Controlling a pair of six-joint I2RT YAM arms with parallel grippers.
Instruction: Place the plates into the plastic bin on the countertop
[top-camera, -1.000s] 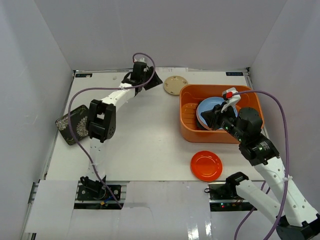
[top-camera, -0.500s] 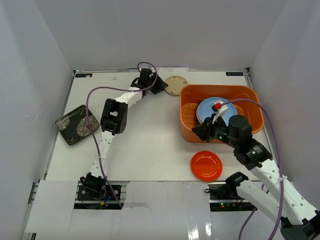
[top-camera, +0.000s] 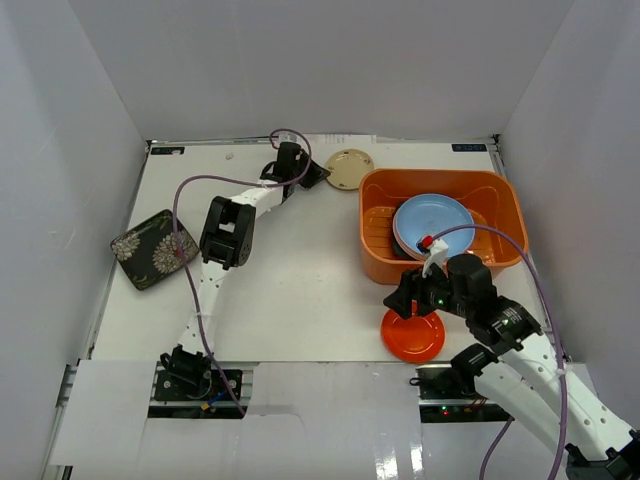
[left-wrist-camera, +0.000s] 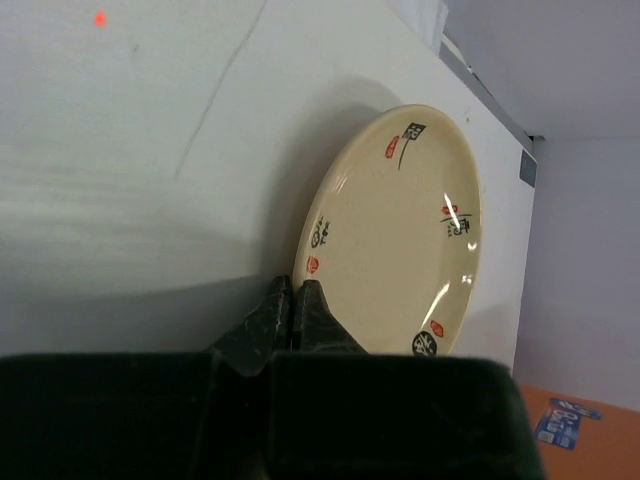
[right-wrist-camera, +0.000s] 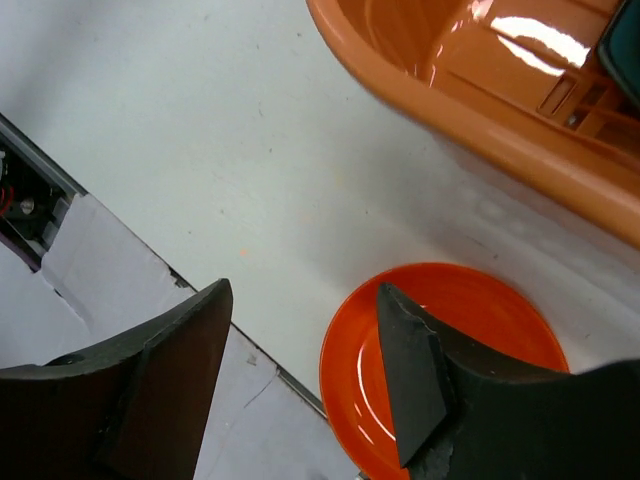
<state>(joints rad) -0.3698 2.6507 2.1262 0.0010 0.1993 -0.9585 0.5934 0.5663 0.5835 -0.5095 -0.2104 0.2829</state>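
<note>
Though unclear overhead, left tool (left-wrist-camera: 292, 290) together beside cream plate (left-wrist-camera: 400, 230), right tool (right-wrist-camera: 303, 288) apart over red-orange plate (right-wrist-camera: 450, 340).

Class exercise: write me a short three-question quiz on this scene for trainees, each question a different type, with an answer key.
1. True or false: the blue plate lies inside the orange plastic bin.
2. The open right gripper is nearest which plate? A pink plate; B red-orange plate; C green plate.
3. How many plates lie on the countertop outside the bin?
Key: 1 true. 2 B. 3 three: black floral plate, cream plate, red-orange plate.
</note>
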